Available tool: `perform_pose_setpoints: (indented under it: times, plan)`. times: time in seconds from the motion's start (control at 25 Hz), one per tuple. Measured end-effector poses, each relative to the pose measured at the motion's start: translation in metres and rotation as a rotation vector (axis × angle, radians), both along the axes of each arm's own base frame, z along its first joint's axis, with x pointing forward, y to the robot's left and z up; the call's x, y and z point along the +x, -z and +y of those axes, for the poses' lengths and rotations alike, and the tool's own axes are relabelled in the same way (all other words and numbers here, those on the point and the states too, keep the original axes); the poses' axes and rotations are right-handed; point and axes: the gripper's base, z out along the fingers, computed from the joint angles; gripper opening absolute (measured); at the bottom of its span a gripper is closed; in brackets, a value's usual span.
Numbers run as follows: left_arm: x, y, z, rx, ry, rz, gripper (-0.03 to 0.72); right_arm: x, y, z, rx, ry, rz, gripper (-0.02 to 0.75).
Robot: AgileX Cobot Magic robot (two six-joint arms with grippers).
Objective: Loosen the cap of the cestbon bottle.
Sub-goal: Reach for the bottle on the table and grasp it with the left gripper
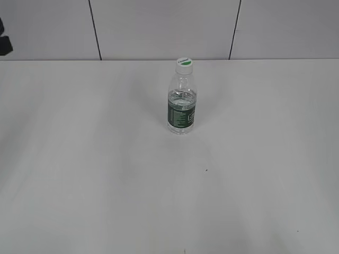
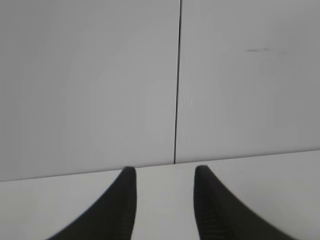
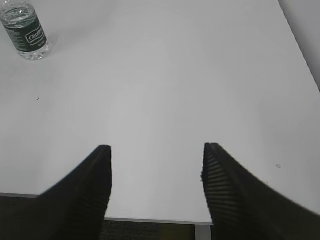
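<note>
The cestbon bottle (image 1: 181, 100) stands upright near the back middle of the white table, clear with a dark green label band. Its white cap (image 1: 184, 64) with a green patch sits on the neck. The right wrist view catches only the bottle's lower body (image 3: 26, 31) at the top left corner, far from my right gripper (image 3: 157, 150), which is open and empty above the table's near edge. My left gripper (image 2: 165, 172) is open with nothing between its black fingers and faces the back wall; the bottle is out of that view. Only the tip of my left gripper shows in the exterior view.
A white table (image 1: 95, 174) spreads all round the bottle. Behind it runs a pale panelled wall (image 1: 159, 26) with dark seams. The table's near edge (image 3: 150, 219) lies just under my right gripper. The dark tip of my left gripper shows at the far left edge.
</note>
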Motion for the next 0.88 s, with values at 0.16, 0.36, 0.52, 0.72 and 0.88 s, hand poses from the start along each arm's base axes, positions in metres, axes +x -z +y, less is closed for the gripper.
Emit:
perform_pose_setpoints:
  times: [0.16, 0.36, 0.52, 0.72, 0.88]
  plan:
    - [0.019, 0.025, -0.003, -0.027, 0.028, -0.032, 0.246, 0.000, 0.000, 0.000, 0.000, 0.000, 0.000, 0.443]
    - [0.035, 0.052, -0.005, -0.069, 0.037, -0.072, 0.246, 0.000, 0.000, 0.000, 0.000, 0.000, 0.000, 0.443]
    - [0.052, 0.080, -0.003, -0.065, 0.048, -0.025, 0.246, 0.000, 0.000, 0.000, 0.000, 0.000, 0.000, 0.443]
    - [0.076, 0.095, -0.010, -0.026, 0.145, -0.004, 0.246, 0.000, 0.000, 0.000, 0.000, 0.000, 0.000, 0.443]
    - [0.095, 0.104, -0.018, -0.058, 0.272, 0.019, 0.246, 0.000, 0.000, 0.000, 0.000, 0.000, 0.000, 0.443]
